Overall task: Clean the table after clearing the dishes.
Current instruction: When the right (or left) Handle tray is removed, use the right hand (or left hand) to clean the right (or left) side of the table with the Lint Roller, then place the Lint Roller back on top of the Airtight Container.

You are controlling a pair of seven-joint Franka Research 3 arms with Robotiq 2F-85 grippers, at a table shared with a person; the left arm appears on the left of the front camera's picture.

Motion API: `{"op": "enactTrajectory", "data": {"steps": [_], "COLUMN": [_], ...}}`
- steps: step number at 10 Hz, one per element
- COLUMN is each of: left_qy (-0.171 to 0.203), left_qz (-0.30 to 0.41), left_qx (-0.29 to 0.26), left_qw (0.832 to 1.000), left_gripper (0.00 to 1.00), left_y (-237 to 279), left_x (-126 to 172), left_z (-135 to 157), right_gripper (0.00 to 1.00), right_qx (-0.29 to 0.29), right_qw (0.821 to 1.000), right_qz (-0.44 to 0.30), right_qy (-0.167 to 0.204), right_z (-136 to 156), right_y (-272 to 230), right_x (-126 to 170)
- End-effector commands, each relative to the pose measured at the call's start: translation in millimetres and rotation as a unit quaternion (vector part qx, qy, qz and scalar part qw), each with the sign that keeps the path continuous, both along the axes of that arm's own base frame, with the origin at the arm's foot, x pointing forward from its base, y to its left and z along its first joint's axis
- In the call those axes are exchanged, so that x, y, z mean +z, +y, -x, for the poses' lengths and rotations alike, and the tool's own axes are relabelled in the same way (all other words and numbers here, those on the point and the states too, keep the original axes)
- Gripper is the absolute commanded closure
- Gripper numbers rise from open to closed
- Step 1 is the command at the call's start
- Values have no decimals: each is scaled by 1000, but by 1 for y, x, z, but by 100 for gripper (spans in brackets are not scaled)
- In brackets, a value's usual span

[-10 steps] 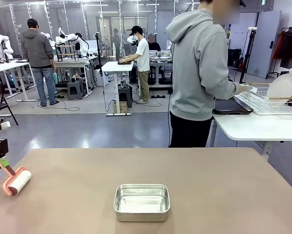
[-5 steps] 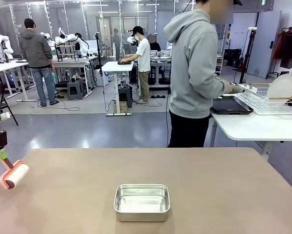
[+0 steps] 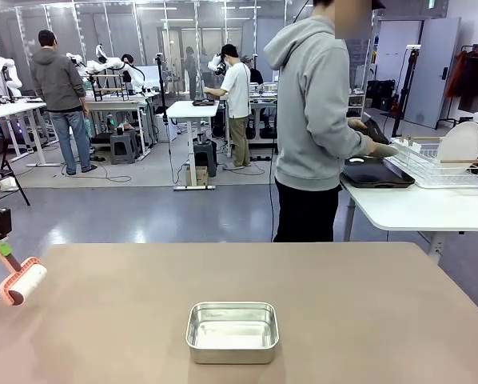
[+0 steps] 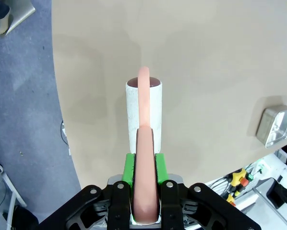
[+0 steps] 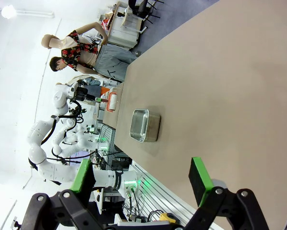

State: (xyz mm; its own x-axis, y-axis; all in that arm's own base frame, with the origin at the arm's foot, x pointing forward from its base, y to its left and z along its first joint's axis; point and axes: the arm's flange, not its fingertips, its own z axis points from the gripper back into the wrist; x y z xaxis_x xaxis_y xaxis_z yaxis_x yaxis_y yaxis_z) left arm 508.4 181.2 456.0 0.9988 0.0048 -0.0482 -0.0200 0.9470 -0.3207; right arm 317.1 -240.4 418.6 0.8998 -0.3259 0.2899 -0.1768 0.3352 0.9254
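While the person (image 3: 319, 120) stood at the white side table (image 3: 431, 210) handling a dark tray (image 3: 375, 174) beside the dish rack (image 3: 443, 164), the tan table (image 3: 343, 304) still carried a pan, so clearing looked unfinished. The left gripper (image 4: 144, 191) was clamped on the pink handle of a lint roller (image 4: 144, 115) (roll just above the table's left edge). Right gripper (image 5: 141, 184) hung spread wide, empty. Left on the top: a metal pan (image 3: 232, 331). Wiping judged not yet begun.

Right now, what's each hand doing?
Left hand: closed on the lint roller handle.
Right hand: open, empty, above the table.
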Motion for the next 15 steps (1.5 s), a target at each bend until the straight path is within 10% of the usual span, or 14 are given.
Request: {"op": "enactTrajectory", "data": {"steps": [1,15], "left_qy": [-2,-2], "left_qz": [0,0], "left_qx": [-2,-2], "left_qw": [1000,1000], "left_gripper": [79,79], "left_y": [1,1], "left_x": [1,1], "left_z": [1,1], "right_gripper": [0,0], "right_qx": [-3,-3], "right_qw": [1000,1000], "right_qz": [3,3], "right_qy": [-3,-3], "right_z": [1,1], "right_y": [0,0], "right_x": [2,2]}}
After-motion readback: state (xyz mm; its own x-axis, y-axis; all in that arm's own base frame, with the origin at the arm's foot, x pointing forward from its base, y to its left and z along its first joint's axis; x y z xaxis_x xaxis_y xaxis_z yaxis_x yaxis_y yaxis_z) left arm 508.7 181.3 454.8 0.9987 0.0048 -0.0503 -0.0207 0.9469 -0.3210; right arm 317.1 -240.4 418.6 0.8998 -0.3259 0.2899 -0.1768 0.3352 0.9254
